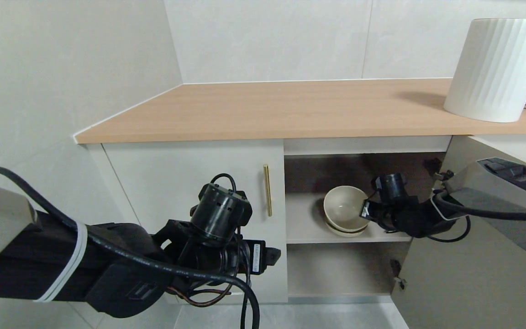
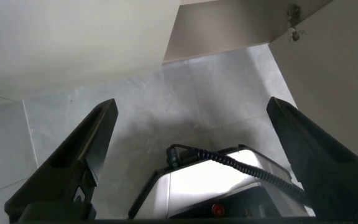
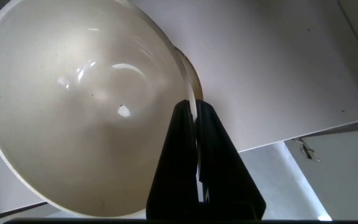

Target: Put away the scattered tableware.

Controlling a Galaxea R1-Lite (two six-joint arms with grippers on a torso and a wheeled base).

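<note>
Two doors are recorded on the under-counter cabinet (image 1: 363, 145): the door on the left (image 1: 190, 192) is shut and the door on the right (image 1: 445, 265) is swung open. Inside, a pale middle shelf (image 1: 304, 224) is exposed. On it a cream bowl (image 1: 343, 208) is seen tilted, its lower edge resting on a second bowl (image 1: 346, 232) that sits flat on the shelf. The tilted bowl is judged to be glazed ceramic: rigid, moderately heavy, slick, and liable to chip if knocked against the one beneath. The rim is assessed as the sensible place for a hold, with one finger inside and one outside. The right gripper (image 3: 196, 112) is clamped across that rim, the thin wall pinched between its fingers (image 3: 179, 149). A rim pinch on smooth glaze is considered prone to swivel, so a slow, level lowering is advised. The left gripper (image 2: 191, 112) is positioned low before the shut door, its fingers (image 2: 79, 155) spread wide, with nothing held or touched.
</note>
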